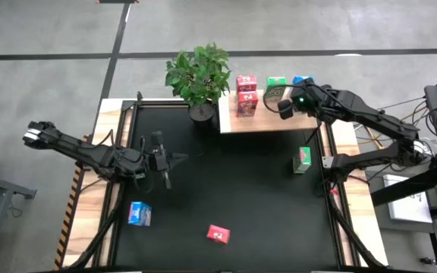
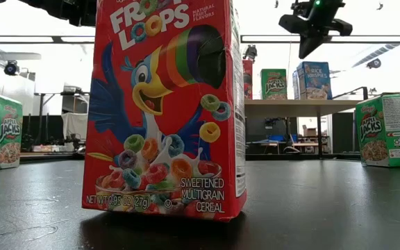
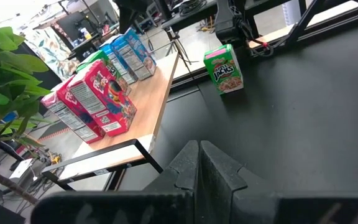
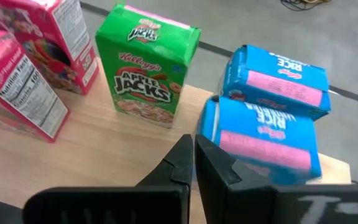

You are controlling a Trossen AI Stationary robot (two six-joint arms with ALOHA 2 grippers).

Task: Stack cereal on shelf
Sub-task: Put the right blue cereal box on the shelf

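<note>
The black tabletop point(image 1: 234, 182) carries a potted plant point(image 1: 199, 76) at its far edge and the pale wood shelf point(image 1: 268, 121) at its far right corner. Loose on the tabletop are a blue box point(image 1: 139, 214) near the left front, a red box point(image 1: 218, 234) at the front middle and a green box point(image 1: 303, 159) by the right edge. On the shelf stand two red boxes point(image 1: 246, 95), one green box point(image 1: 275, 86) and two blue boxes point(image 4: 272, 118).
</note>
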